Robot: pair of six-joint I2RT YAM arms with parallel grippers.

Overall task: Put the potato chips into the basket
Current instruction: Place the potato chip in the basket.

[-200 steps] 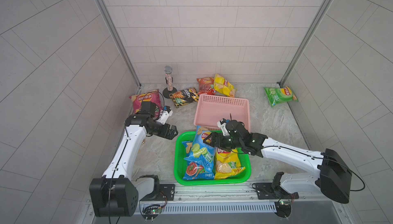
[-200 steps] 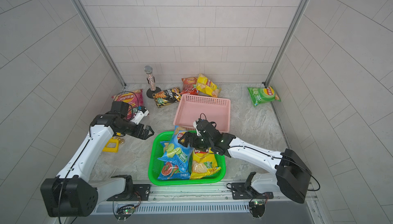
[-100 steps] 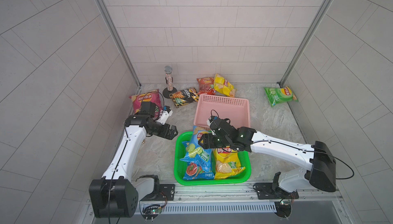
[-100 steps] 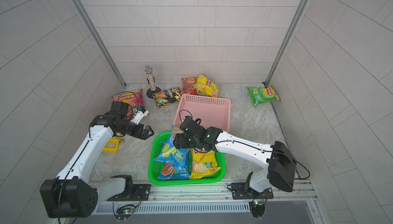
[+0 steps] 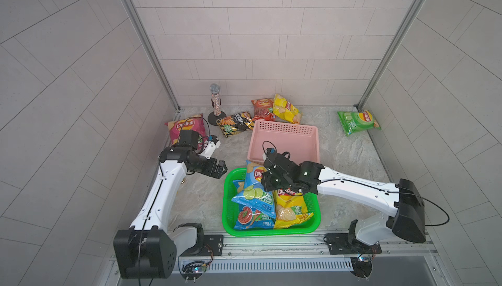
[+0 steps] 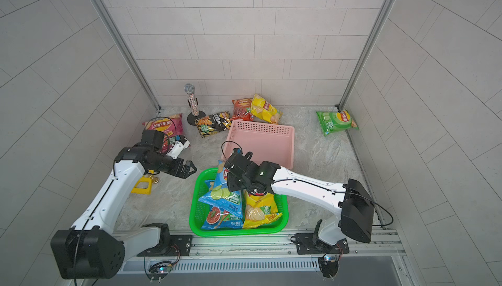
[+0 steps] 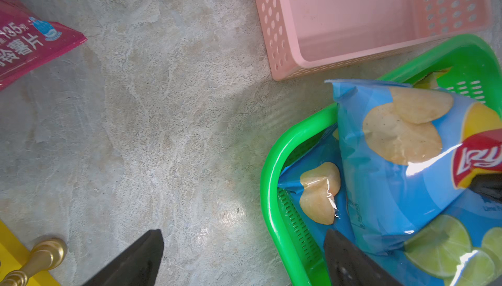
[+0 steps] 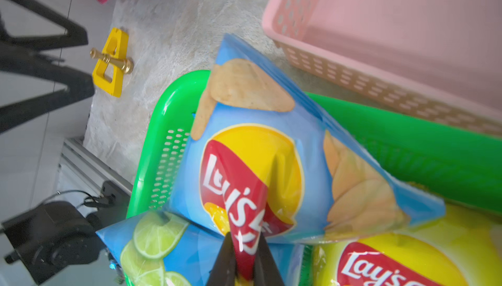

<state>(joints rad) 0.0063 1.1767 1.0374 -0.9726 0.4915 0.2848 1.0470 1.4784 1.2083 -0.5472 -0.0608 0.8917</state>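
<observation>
1. The left gripper (image 5: 218,168), on its white arm, hovered over the bare marbled tabletop (image 5: 201,197) just beside the green slotted plastic basket (image 5: 271,231). Its jaws were spread wide and held nothing, and it was placed as it had been a second before.
2. The pink perforated plastic basket (image 5: 285,129) stood just behind the green one.
3. The green basket held three bags. A blue lime-flavour Lay's bag (image 5: 254,189) lay tilted on a blue tomato-flavour bag (image 5: 251,218), with a yellow Lay's bag (image 5: 289,208) alongside.
4. The right gripper (image 8: 244,237), wide open a second earlier, had pinched shut on the lime bag's film at the logo.
5. Out on the table lay a magenta bag (image 5: 184,128), partly hidden by the left wrist. There were also a black bag (image 5: 235,124), a red bag (image 5: 260,105) touching a second yellow bag (image 5: 285,110), and a green bag (image 5: 357,121) in the far right corner.
6. A glittery microphone (image 5: 216,102) stood on a round stand beside the black bag, and a small yellow block with a brass rod (image 6: 141,186) lay by the left arm.
</observation>
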